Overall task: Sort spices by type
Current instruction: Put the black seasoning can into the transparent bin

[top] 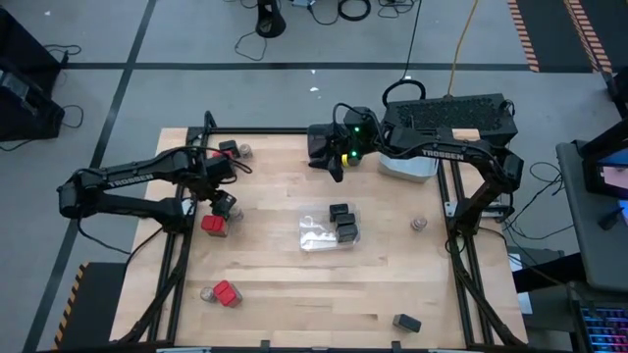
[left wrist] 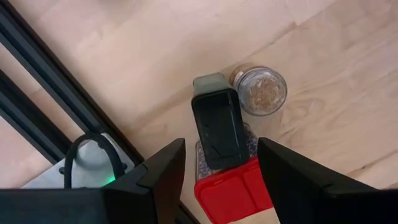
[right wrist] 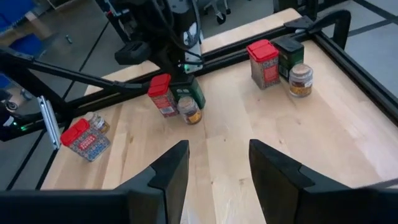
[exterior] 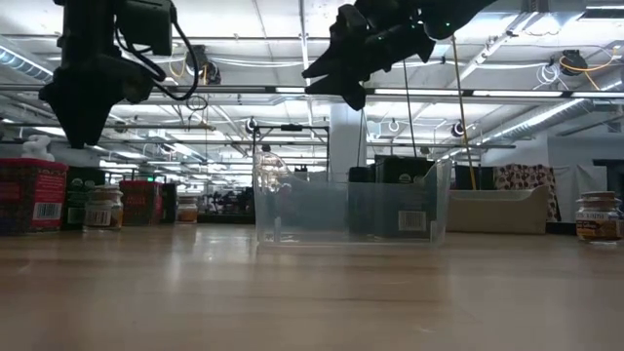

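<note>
My left gripper (top: 224, 201) is open and hangs above a cluster at the table's left: a black boxy container (left wrist: 219, 127), a red-topped one (left wrist: 233, 190) and a tan-lidded jar (left wrist: 261, 90), all standing on the wood. Its fingers stand either side of the black and red ones without touching. My right gripper (top: 334, 167) is open and raised over the far middle (right wrist: 214, 165). Three dark boxy containers (top: 344, 223) sit in the clear bin (top: 316, 233). Another red, dark and jar trio (right wrist: 277, 62) stands at the far left corner.
A red-topped container (top: 227, 293) and a jar (top: 208, 292) stand near the left front. A lone jar (top: 419, 224) and a dark container (top: 406, 322) are on the right half. A light grey bin (top: 407, 163) sits at the far right.
</note>
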